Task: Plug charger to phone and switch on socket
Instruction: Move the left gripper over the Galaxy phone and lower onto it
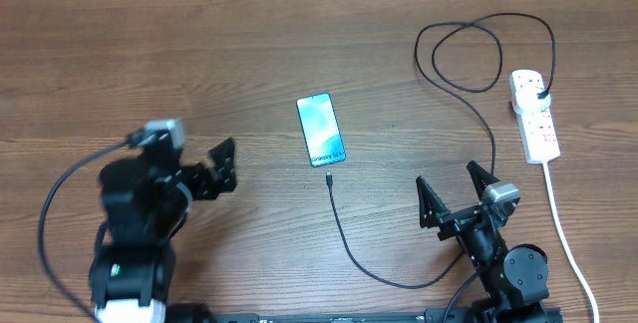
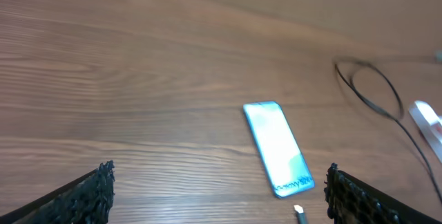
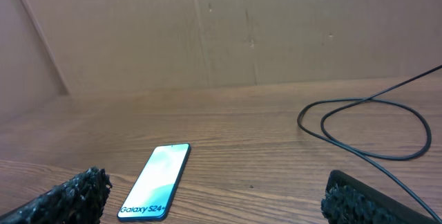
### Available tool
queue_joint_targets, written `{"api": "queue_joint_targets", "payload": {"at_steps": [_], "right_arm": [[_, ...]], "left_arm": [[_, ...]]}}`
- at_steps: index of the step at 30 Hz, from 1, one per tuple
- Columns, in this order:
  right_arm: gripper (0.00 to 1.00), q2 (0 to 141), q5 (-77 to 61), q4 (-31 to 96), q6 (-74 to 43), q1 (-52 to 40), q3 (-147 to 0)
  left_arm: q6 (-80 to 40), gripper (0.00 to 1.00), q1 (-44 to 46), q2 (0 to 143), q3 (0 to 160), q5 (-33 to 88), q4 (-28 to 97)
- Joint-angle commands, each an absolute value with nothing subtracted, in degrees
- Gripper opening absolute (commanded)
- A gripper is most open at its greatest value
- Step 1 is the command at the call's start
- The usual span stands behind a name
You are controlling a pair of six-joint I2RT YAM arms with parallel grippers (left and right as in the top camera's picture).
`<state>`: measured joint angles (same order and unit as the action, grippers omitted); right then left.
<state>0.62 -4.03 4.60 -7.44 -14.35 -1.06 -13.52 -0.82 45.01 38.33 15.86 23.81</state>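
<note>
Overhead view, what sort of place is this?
Probably a robot test bench: a wood-grain table, a left arm and right arm at its edge, with a phone, cable and power strip.

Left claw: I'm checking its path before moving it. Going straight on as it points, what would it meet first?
Probably the phone, lying ahead, slightly right of the open left claw; the charger tip lies close by. Height is unclear.

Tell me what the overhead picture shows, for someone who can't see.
A phone with a blue screen lies on the table, the charger tip just below it, not plugged in. Its cable loops right to the white socket. Left gripper and right gripper are open, empty.
</note>
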Motion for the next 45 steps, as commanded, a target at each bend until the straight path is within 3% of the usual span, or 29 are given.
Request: {"api": "queue_joint_targets", "payload": {"at_steps": [1, 5, 10, 35, 45], "right_arm": [[1.0, 0.16, -3.46, 4.38, -7.22, -14.46, -0.47], [1.0, 0.16, -3.46, 4.38, -7.22, -14.46, -0.47], [1.0, 0.16, -3.46, 4.38, -7.25, -14.46, -0.47], [1.0, 0.16, -3.46, 4.38, -7.22, -14.46, -0.47], [1.0, 0.16, -3.46, 4.38, -7.22, -14.46, -0.47]], "left_arm": [[-15.22, 1.0, 8.03, 52.16, 43.13, 6.48, 23.79], [-17.72, 1.0, 16.43, 59.59, 46.39, -1.23, 23.66], [-21.12, 1.0, 20.84, 67.31, 49.06, -1.87, 23.11], [-24.95, 1.0, 21.41, 76.12, 49.36, 7.44, 17.76], [-30.89, 1.0, 22.96, 77.6, 54.04, 4.47, 20.86]]}}
